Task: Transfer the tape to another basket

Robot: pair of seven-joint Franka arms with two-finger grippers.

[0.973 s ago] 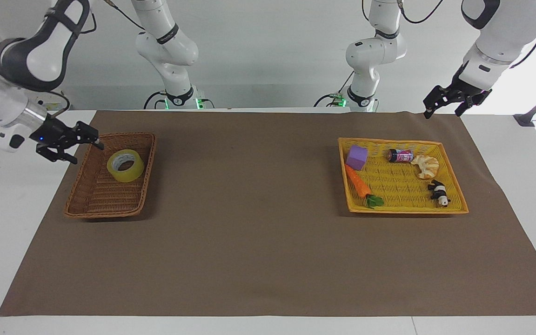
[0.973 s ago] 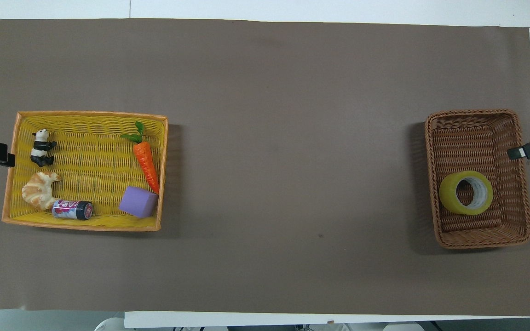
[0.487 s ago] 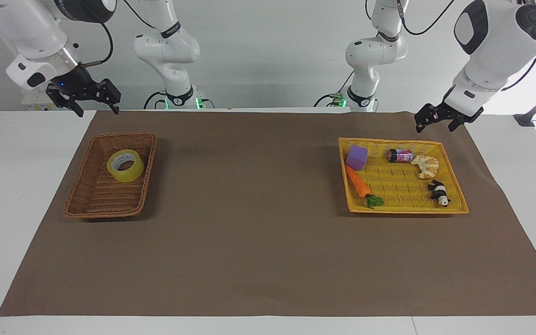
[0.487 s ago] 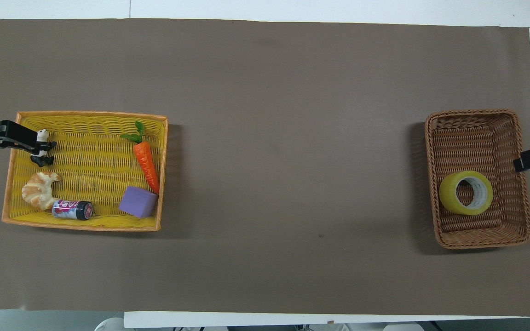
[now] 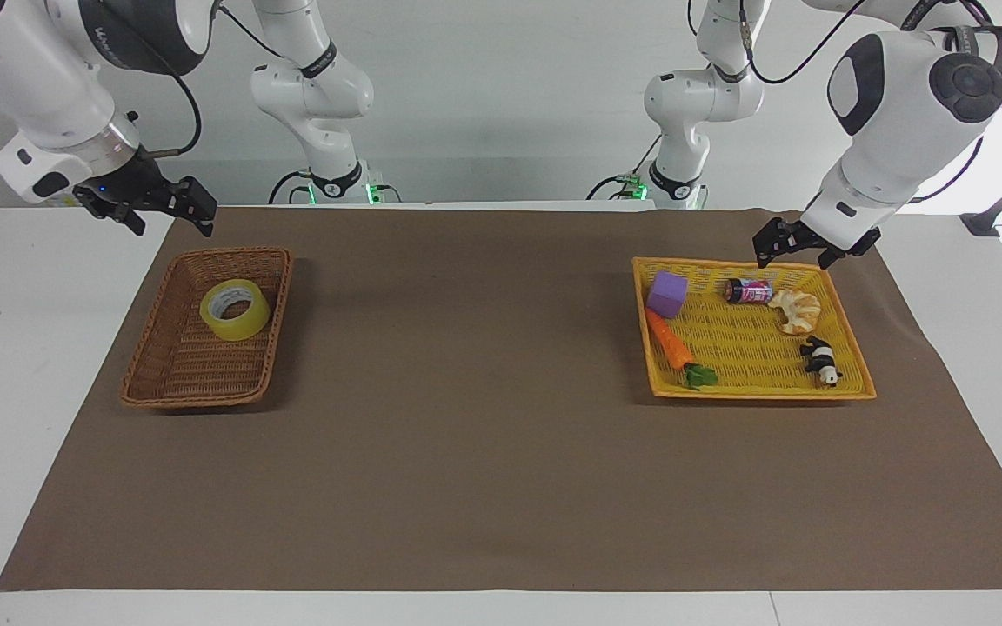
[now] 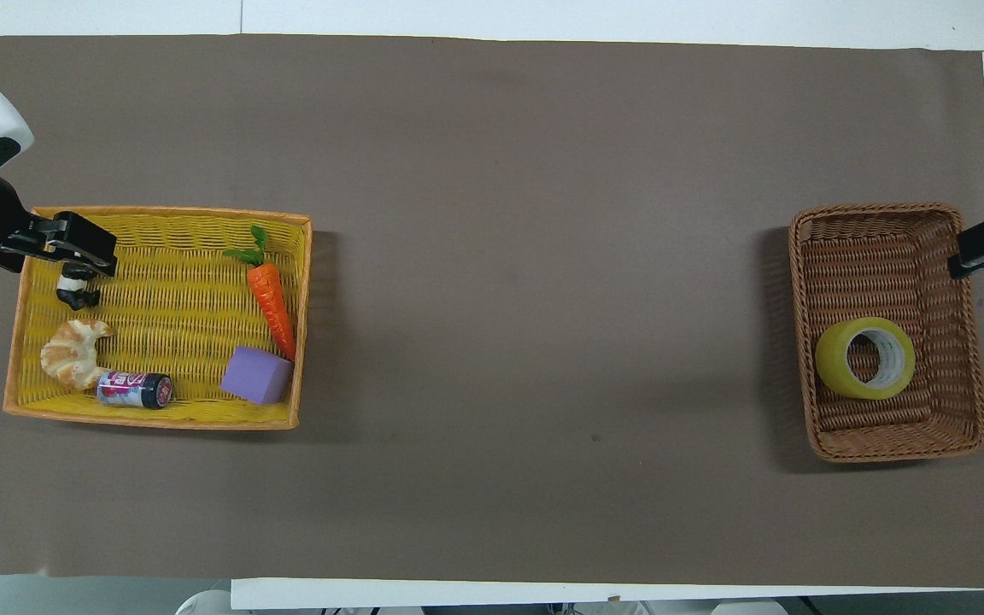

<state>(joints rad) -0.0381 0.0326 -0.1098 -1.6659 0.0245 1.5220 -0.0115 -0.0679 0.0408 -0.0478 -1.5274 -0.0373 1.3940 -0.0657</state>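
The tape [image 5: 234, 309] is a yellow roll lying flat in the brown wicker basket [image 5: 172, 376], in the half nearer to the robots; it also shows in the overhead view [image 6: 864, 358], as does the basket [image 6: 893, 450]. My right gripper [image 5: 170, 222] is open and empty in the air, over the basket's edge at the right arm's end; only its tip shows in the overhead view [image 6: 970, 259]. My left gripper [image 5: 792, 256] is open and empty over the yellow-orange basket's [image 5: 758, 393] edge at the left arm's end, and it shows in the overhead view [image 6: 86, 256].
The yellow-orange basket [image 6: 150, 418] holds a purple cube [image 6: 257, 375], a toy carrot [image 6: 272, 295], a small can [image 6: 135, 389], a croissant [image 6: 73, 352] and a panda figure [image 6: 75, 288]. A brown mat [image 5: 484, 417] covers the table between the two baskets.
My right gripper rose from beside the brown basket and now hangs over its outer edge. My left gripper came down and in over the yellow-orange basket's edge. The tape has not moved.
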